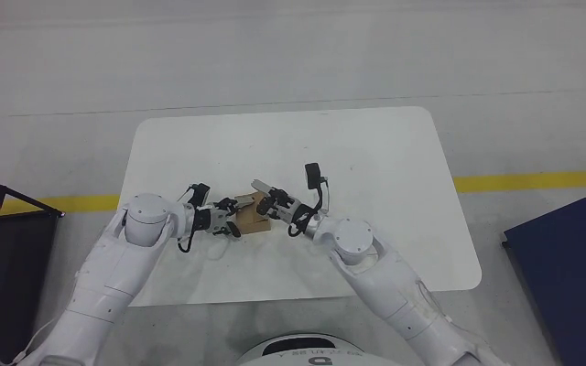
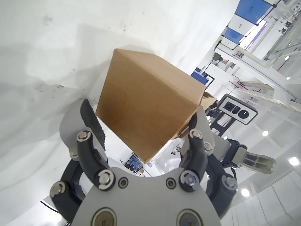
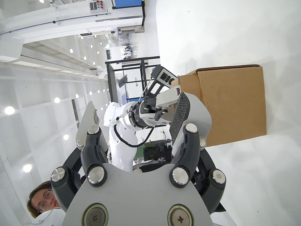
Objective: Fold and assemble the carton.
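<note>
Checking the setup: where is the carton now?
Top view: the carton sits on the white table, front middle, between the left gripper and right gripper.

one brown cardboard carton [image 1: 253,220]. one white table with rounded corners [image 1: 385,165]. two grey-and-black grippers: the left gripper [image 2: 141,110] and the right gripper [image 3: 136,99]. one yellow floor stripe [image 1: 522,181], seen past the table's left and right ends. one blue panel [image 1: 558,265] at the near right.
</note>
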`<control>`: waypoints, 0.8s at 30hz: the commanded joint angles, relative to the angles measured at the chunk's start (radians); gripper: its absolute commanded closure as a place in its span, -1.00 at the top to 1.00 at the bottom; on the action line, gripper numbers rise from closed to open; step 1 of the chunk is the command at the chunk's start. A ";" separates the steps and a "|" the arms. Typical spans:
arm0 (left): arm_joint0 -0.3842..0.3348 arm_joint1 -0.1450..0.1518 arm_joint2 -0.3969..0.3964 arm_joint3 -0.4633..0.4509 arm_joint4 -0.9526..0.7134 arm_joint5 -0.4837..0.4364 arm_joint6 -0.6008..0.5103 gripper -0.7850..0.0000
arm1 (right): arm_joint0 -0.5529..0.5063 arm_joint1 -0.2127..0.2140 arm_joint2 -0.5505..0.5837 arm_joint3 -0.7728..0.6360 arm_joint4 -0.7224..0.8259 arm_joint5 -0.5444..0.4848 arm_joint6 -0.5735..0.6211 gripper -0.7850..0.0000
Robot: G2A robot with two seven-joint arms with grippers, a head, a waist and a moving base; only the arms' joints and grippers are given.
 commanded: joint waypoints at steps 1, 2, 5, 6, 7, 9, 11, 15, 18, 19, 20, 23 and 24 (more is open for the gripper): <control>0.000 0.001 0.002 -0.003 0.001 0.001 0.000 0.98 | -0.004 0.001 0.002 -0.005 -0.004 0.002 0.000 0.76; 0.000 0.001 0.003 -0.004 0.000 0.002 0.001 0.98 | -0.004 0.002 0.002 -0.004 -0.009 0.009 0.001 0.74; 0.001 0.001 0.005 -0.005 -0.002 0.001 0.004 0.98 | -0.005 0.003 0.002 0.002 -0.009 0.029 0.005 0.74; 0.001 0.001 0.006 -0.005 -0.004 0.000 0.006 0.98 | -0.003 0.003 0.001 0.004 -0.009 0.036 0.007 0.73; 0.002 0.001 0.007 -0.006 -0.005 0.000 0.008 0.98 | -0.003 0.003 0.001 0.006 -0.007 0.042 0.009 0.73; 0.001 0.001 0.009 -0.005 -0.006 0.000 0.010 0.98 | -0.001 0.003 0.001 0.008 -0.004 0.046 0.012 0.71; 0.000 0.001 0.010 -0.005 -0.007 0.000 0.011 0.99 | 0.001 0.003 0.001 0.009 -0.003 0.049 0.011 0.69; -0.003 0.002 0.010 -0.009 -0.010 -0.002 0.015 1.00 | 0.003 0.003 0.003 -0.005 -0.002 0.036 0.008 0.70; 0.001 0.003 -0.006 -0.020 -0.040 -0.020 0.015 1.00 | -0.003 0.003 0.007 -0.028 0.005 0.008 0.003 0.66; 0.005 0.003 -0.016 -0.026 -0.060 -0.032 0.011 1.00 | -0.006 0.003 0.009 -0.036 0.008 -0.001 0.002 0.65; 0.010 0.004 -0.026 -0.033 -0.080 -0.044 0.009 1.00 | -0.008 0.004 0.011 -0.044 0.007 -0.007 0.001 0.62; 0.035 0.008 -0.066 -0.051 -0.133 -0.071 0.002 1.00 | -0.013 0.004 0.012 -0.066 0.000 -0.025 -0.005 0.22; 0.046 0.010 -0.086 -0.058 -0.161 -0.088 -0.003 1.00 | -0.014 0.004 0.011 -0.071 -0.001 -0.029 -0.008 0.03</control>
